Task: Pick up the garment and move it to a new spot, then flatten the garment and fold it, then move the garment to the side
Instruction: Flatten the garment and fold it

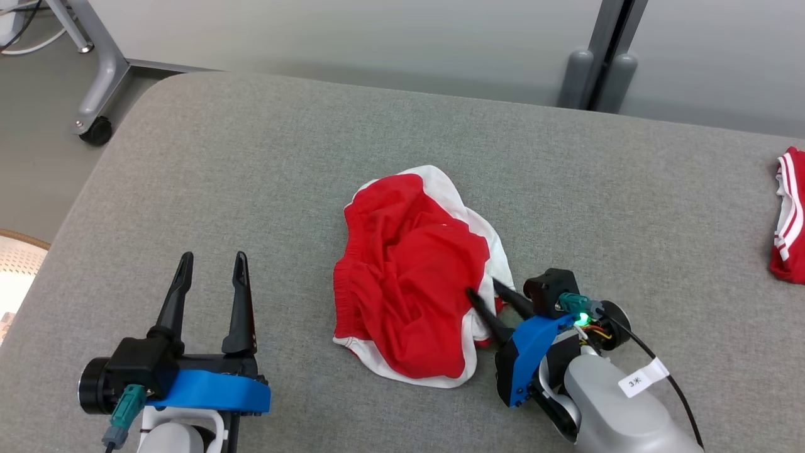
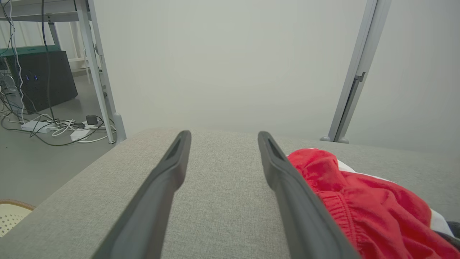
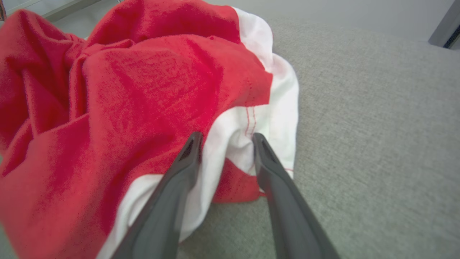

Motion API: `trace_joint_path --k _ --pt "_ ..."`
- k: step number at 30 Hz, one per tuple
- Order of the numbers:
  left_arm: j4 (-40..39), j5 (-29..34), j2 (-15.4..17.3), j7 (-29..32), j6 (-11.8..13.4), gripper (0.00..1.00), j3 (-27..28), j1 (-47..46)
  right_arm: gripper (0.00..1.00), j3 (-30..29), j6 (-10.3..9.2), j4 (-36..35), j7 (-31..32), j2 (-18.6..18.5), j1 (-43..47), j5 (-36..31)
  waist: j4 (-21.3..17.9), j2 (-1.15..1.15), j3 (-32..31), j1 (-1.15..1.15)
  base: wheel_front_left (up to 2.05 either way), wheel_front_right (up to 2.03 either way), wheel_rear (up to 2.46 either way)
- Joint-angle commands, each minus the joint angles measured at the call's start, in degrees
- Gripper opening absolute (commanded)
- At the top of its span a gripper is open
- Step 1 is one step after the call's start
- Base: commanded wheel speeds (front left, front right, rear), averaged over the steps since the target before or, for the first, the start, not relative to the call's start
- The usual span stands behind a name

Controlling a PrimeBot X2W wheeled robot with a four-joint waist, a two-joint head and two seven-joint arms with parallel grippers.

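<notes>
One crumpled red-and-white garment (image 1: 409, 277) lies in a heap near the middle of the grey padded surface (image 1: 251, 157), red cloth bunched on top and a white band (image 3: 276, 108) running round its edge from 12 to 6 o'clock.

At the heap's 4 o'clock edge the right gripper (image 1: 481, 286) has its two dark fingers pushed into the cloth. In the right wrist view they stand apart astride a raised fold of that white band, cloth between them but not visibly pinched flat.

The left gripper (image 1: 212, 257) sits well apart at about 8 o'clock from the garment, spread wide over bare surface and holding nothing. A second piece of red cloth with white stripes (image 1: 789, 214) lies far off at 3 o'clock.

This looks like the very first step, the pick-up, with the grasp not yet made. The next move calls for the right fingers to press together on the fold, then a lift high enough for the whole heap to clear the surface; a thin single layer could slip out.
</notes>
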Motion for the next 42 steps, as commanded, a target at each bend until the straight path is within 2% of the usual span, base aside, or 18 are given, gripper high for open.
trace_joint_path --k 1,7,12,23,27,34,35,37,42 --pt "0.12 -0.05 -0.16 -0.15 -0.44 1.00 0.11 -0.89 0.00 0.41 0.01 0.65 -0.55 -0.23 -1.42 0.64 -0.03 0.00 0.01 -0.01 0.00 0.00 0.00" --pt "0.23 -0.03 -0.25 -0.14 -0.44 1.00 0.58 -0.85 0.00 -0.03 0.01 2.01 -3.10 -0.23 -2.67 1.22 -1.60 0.00 -0.34 -0.01 0.00 0.00 0.00" --pt "-0.06 0.09 -0.27 -0.14 -0.47 1.00 1.35 0.29 0.00 -4.28 0.01 0.38 -4.04 -0.23 -2.90 -1.97 -4.08 0.00 -1.21 -0.01 0.00 0.00 0.00" --pt "-0.41 -0.26 -0.31 -0.14 -0.49 1.00 1.97 2.42 0.00 -18.10 0.01 -15.69 -3.92 -1.68 11.69 -11.56 -8.62 0.00 -2.48 -0.01 0.00 0.00 0.00" --pt "-0.39 -0.36 -0.31 -0.14 -0.50 1.00 1.57 2.65 0.00 -22.88 0.01 -21.69 -1.94 -1.59 18.17 -13.22 -9.60 0.00 -2.60 -0.01 0.00 0.00 0.00" --pt "-0.45 -0.51 -0.31 -0.15 -0.36 1.00 1.16 2.57 0.00 -28.09 0.01 -31.35 2.78 -0.63 27.11 -15.12 -10.84 0.00 -2.64 -0.01 0.00 0.00 0.00" --pt "-0.42 -0.48 -0.31 -0.14 -0.37 1.00 1.04 2.47 0.02 -28.61 0.01 -32.46 3.35 -0.55 28.06 -15.49 -11.01 0.00 -2.64 -0.01 0.00 0.00 0.00" --pt "-0.34 -0.36 -0.31 -0.15 -0.37 1.00 0.94 2.26 1.00 -29.56 0.01 -34.47 3.95 -0.38 29.38 -15.73 -11.28 0.00 -2.69 -0.01 0.00 0.00 0.00" --pt "-0.18 -0.05 -0.32 -0.15 -0.36 1.00 0.72 2.19 1.00 -31.38 0.01 -37.89 3.81 -0.18 30.84 -15.97 -11.68 0.00 -3.12 -0.01 0.00 0.00 0.00"
